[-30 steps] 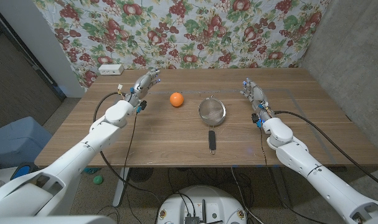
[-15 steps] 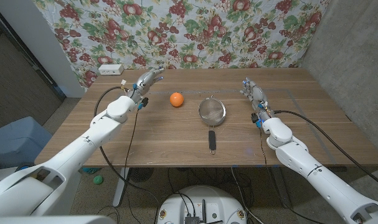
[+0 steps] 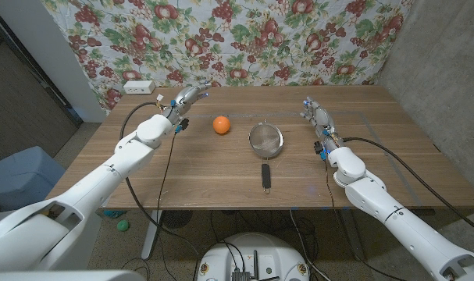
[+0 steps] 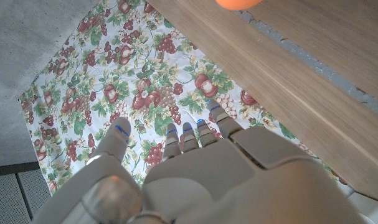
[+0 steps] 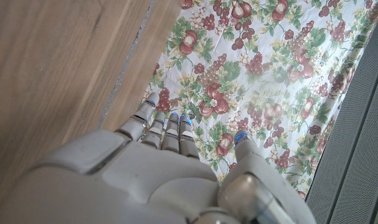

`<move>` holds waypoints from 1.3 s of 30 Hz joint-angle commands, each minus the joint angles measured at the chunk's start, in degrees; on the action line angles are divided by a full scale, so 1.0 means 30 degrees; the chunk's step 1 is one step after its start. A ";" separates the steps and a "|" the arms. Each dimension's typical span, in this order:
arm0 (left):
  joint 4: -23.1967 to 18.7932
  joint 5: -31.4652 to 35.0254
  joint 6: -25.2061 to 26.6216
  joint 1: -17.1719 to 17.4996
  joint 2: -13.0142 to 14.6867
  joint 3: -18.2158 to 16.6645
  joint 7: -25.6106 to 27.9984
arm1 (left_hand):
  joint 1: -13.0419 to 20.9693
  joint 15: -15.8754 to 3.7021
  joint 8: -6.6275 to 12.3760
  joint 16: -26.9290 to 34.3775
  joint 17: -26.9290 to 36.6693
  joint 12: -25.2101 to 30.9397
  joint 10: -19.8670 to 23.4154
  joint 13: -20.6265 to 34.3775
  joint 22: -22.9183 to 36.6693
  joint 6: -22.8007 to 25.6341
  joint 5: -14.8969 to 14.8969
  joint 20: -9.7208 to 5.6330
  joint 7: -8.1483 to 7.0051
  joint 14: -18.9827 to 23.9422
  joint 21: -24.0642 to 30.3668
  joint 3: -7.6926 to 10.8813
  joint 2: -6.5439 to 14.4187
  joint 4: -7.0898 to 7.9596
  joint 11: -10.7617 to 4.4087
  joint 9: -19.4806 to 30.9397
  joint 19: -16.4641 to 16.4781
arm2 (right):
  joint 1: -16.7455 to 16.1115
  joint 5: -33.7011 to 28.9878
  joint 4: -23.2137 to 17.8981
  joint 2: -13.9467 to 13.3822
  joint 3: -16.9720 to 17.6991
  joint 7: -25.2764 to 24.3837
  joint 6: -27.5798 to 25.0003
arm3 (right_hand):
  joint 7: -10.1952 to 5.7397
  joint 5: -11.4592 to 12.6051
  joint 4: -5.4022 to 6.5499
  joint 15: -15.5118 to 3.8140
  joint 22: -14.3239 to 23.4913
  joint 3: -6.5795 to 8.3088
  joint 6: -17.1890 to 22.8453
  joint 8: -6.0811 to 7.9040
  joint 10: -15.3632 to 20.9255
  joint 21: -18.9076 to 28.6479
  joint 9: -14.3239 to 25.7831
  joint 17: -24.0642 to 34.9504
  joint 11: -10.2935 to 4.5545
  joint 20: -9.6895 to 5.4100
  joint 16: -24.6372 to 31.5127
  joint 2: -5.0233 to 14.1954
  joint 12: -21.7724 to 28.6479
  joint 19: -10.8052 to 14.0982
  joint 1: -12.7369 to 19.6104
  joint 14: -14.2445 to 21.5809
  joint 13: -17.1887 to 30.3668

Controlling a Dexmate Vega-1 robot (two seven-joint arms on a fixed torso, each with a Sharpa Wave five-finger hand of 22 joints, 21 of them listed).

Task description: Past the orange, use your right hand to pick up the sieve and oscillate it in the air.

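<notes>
1. The sieve [image 3: 265, 140] is seen lying on the wooden table [image 3: 221, 168] near its middle, its round mesh bowl toward the far side and its black handle [image 3: 265, 176] pointing toward the robot
2. The orange [image 3: 221, 124] is seen on the table just beside the sieve, toward the robot's left and a little farther back; the two are apart, not touching. In the left wrist view the orange [image 4: 238, 3] is cut by the picture's edge
3. The right hand [image 3: 316, 115] is held well apart from the sieve on the robot's right; its fingers [image 5: 167, 130] are stretched out straight and nothing is grasped
4. The left hand [image 3: 188, 98] is held over the far left part of the table, near the orange but not touching it; its fingers [image 4: 189, 134] are extended and it is released, with nothing in it
5. A white box [image 3: 138, 87] is seen at the far left corner of the table, and a flowered cloth [image 3: 237, 35] hangs behind the table
</notes>
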 commanded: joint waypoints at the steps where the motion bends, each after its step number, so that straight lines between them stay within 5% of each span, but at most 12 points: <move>1: -0.0382 0.0898 0.0780 -0.0688 0.0217 0.0553 -0.0355 | 0.0031 0.0008 0.0168 -0.0019 0.0054 0.0031 0.0222 0.0089 0.0113 0.0469 -0.0079 0.0042 0.0027 0.0049 -0.0025 0.0028 -0.0178 -0.0200 0.0027 0.0099 -0.0005 | -0.0074 -0.0317 -0.0124 -0.0018 -0.0040 -0.0276 -0.0079 | 0.0069 0.0086 -0.0111 0.0027 0.0022 -0.0009 0.0162 0.0028 0.0129 -0.0046 0.0064 0.0028 0.0033 0.0060 0.0088 0.0066 0.0040 0.0197 0.0102 0.0185 0.0088; 39: -0.2919 0.3445 0.2319 -0.1276 0.0873 0.1581 -0.0902 | 0.0165 -0.0001 0.0034 -0.0082 0.0065 -0.0080 0.0385 0.0104 0.0116 0.0898 -0.0087 0.0040 0.0082 0.0031 -0.0154 -0.0044 -0.0255 -0.0383 -0.0007 0.0117 -0.0208 | -0.1298 -0.0432 -0.0881 -0.0293 0.0457 -0.0745 0.0455 | 0.0081 0.0093 -0.0177 0.0013 0.0028 -0.0009 0.0199 0.0014 0.0160 -0.0305 0.0066 -0.0014 0.0053 0.0068 0.0049 0.0082 0.0019 0.0289 0.0105 0.0184 0.0088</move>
